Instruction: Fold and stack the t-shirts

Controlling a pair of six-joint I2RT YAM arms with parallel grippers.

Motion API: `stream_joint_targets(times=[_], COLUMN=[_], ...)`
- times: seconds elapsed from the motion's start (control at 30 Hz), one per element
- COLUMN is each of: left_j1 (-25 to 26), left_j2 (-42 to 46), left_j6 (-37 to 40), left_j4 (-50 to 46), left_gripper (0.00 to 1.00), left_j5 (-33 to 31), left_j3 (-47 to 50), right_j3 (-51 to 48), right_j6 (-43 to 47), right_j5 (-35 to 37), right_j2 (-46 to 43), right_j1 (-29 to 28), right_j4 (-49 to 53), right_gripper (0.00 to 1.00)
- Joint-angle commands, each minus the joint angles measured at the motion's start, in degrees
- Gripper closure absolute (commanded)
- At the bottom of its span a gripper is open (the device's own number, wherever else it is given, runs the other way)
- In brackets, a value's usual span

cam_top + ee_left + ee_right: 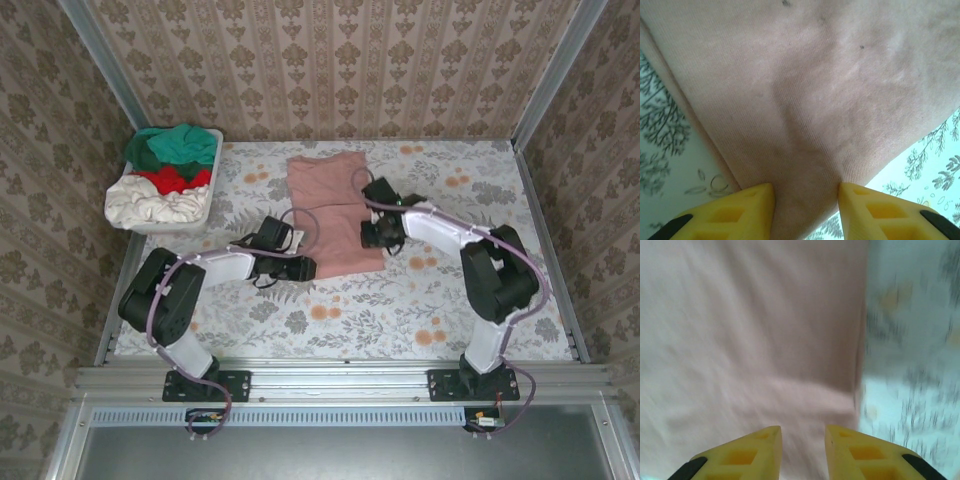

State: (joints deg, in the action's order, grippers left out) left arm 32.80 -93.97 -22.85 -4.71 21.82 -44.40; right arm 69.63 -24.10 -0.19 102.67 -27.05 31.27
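**Pink tee flat on a floral table**

Damask-patterned wallpaper point(330, 60) closes in a table point(330, 320) covered in a pale floral print. The dusty-pink t-shirt point(325, 195), a soft, fine knit, lies flat as a long rectangle reaching from near the far edge to the table's middle. The left gripper point(303, 268) sits at the shirt's near left corner, its yellow fingers point(747, 210) parted over the cloth. The right gripper point(372, 235) is over the shirt's right edge, jaws narrowly parted above flat, blurred fabric. In the far left corner a white plastic basket point(208, 200) holds a crumpled teal-green tee point(180, 147), a red tee point(172, 178) and a cream tee point(150, 205).
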Motion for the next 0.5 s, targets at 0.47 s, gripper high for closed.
stream_joint_targets(times=[0.47], left_j1=[-1.48], left_j2=[15.86], left_j6=[-9.56], left_j4=[-6.27], left_gripper=[0.49], left_j5=[-3.72], left_j3=[9.08], right_j3=[-22.22], right_j6=[-7.92], right_j5=[-1.25], right_j2=[-13.35], right_j1=[-4.87], right_j4=[-5.53], right_gripper=[0.72])
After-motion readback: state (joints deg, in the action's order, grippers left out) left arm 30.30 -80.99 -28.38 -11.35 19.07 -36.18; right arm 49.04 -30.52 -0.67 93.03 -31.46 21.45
